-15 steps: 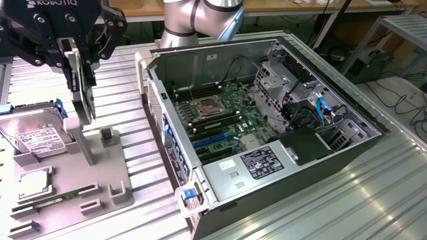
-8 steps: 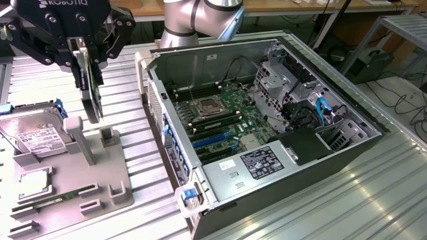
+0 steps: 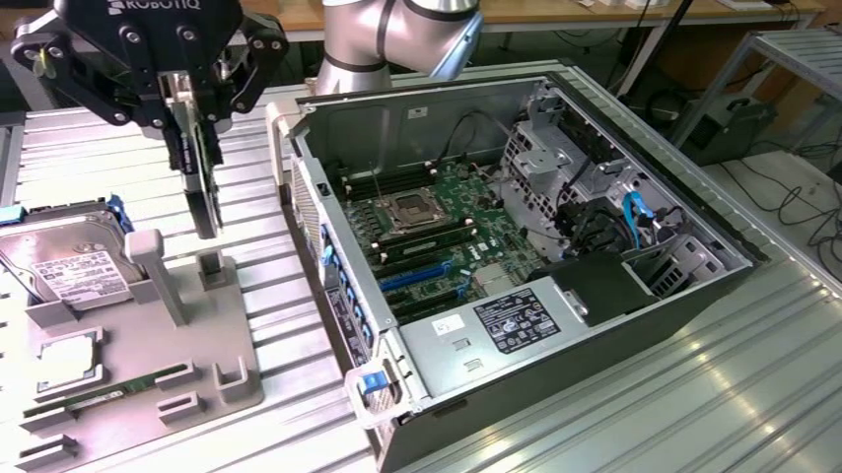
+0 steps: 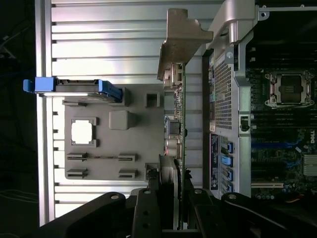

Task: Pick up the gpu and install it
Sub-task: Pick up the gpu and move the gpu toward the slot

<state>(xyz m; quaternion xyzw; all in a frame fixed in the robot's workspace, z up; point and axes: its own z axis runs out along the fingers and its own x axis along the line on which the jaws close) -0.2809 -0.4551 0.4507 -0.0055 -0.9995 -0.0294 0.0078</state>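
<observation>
With the gripper [image 3: 197,106], gripped the gpu [image 3: 199,192] by its upper part, at a narrow setting, pressed flat against both faces of the thin card. Held the card upright and edge-on, clear of everything beneath it. Hung it over the grey fixture tray [image 3: 145,335], well above the short post [image 3: 211,268] and the tall post [image 3: 148,266], touching neither as far as could be seen. Hung to the exterior view's left of the open computer case [image 3: 311,187], outside the case wall and well apart from the motherboard [image 3: 455,232]. In the wrist view, saw the gpu [image 4: 175,129] running away from the gripper [image 4: 171,191] with its silver end bracket [image 4: 181,39] at the far end, alongside the case's perforated rear panel [image 4: 223,89] but not touching it. Found the hard drive [image 3: 63,264] with its white label propped at a tilt at the tray's edge on the exterior view's left, a square processor chip [image 3: 66,363] seated in a tray pocket, and the long memory stick [image 3: 112,389] standing on its edge near it. Noted the processor socket [image 3: 405,209] and the blue slots [image 3: 418,278] on the motherboard inside the case, and under everything the ribbed aluminium table [image 3: 684,394].
</observation>
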